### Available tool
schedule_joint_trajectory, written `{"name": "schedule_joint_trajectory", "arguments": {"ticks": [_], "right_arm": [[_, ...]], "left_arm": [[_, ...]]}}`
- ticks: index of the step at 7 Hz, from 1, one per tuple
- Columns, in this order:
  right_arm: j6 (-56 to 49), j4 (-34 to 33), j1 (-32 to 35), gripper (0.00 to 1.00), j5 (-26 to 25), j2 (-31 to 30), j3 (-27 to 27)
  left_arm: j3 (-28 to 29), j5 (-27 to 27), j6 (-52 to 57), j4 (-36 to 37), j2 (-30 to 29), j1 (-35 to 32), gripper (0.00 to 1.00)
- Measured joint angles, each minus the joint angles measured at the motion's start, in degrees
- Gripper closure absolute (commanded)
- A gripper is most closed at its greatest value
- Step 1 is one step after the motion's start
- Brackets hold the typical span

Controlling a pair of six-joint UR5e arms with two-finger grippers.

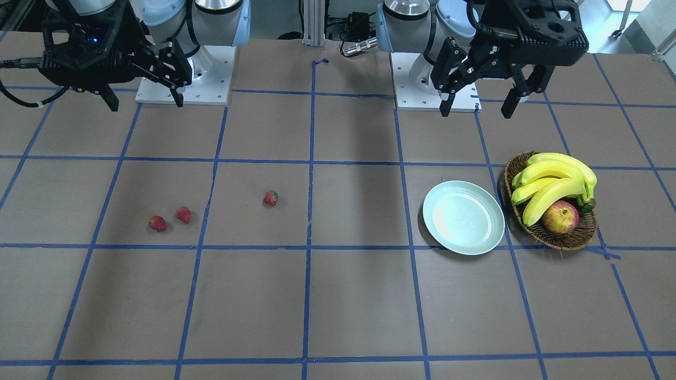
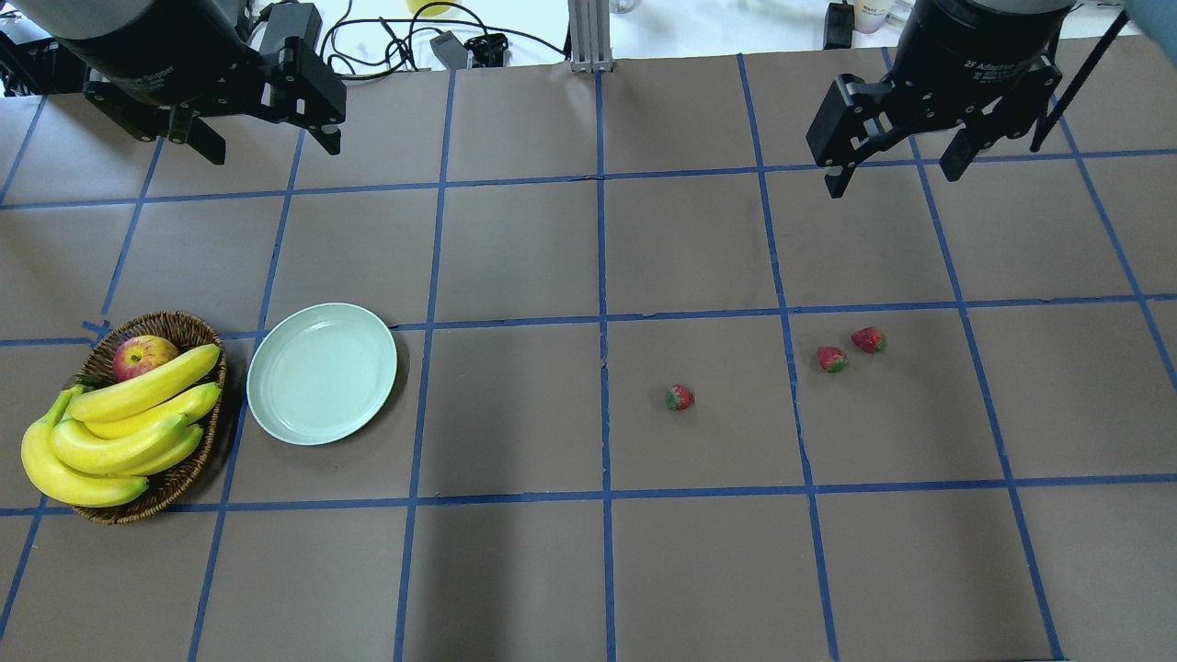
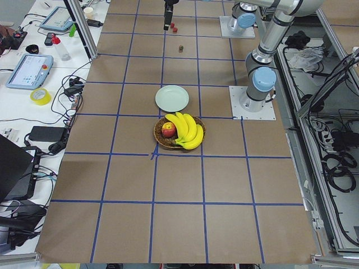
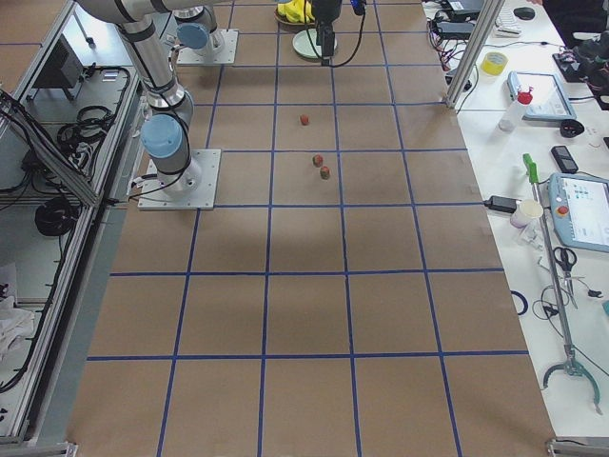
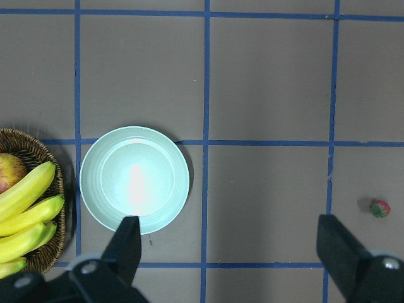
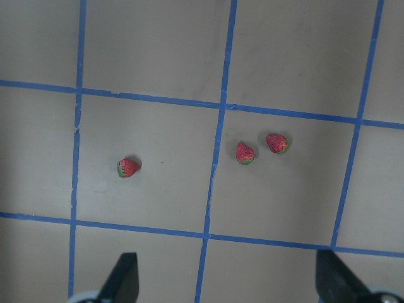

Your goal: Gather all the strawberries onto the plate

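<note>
The table (image 2: pixel 515 414) is covered in smooth, matt brown paper, crossed by strips of blue tape (image 2: pixel 602 276) with a faint sheen. On the left, the plate (image 2: pixel 322 372) is glossy pale mint, with a bright patch of reflected light. The basket (image 2: pixel 175 324) beside it is rough brown wicker; its bananas (image 2: pixel 138 395) have smooth, waxy skin and the apple (image 2: pixel 142 354) a soft shine. To the right, the strawberries (image 2: pixel 679 397) look dull red. The left gripper (image 2: pixel 273 147) and right gripper (image 2: pixel 892 179) are matt black

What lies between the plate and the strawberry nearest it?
Nothing but bare table crossed by blue tape lines separates the plate from the nearest strawberry; the overhead exterior view shows this plainly.
</note>
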Motion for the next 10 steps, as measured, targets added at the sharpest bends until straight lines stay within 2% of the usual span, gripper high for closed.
{"name": "schedule_joint_trajectory", "arguments": {"ticks": [10], "right_arm": [[0.1, -0.2, 0.1, 0.0, 0.1, 0.5, 0.7]], "left_arm": [[-1.5, 0.1, 0.1, 1.9, 0.3, 0.1, 0.0]]}}
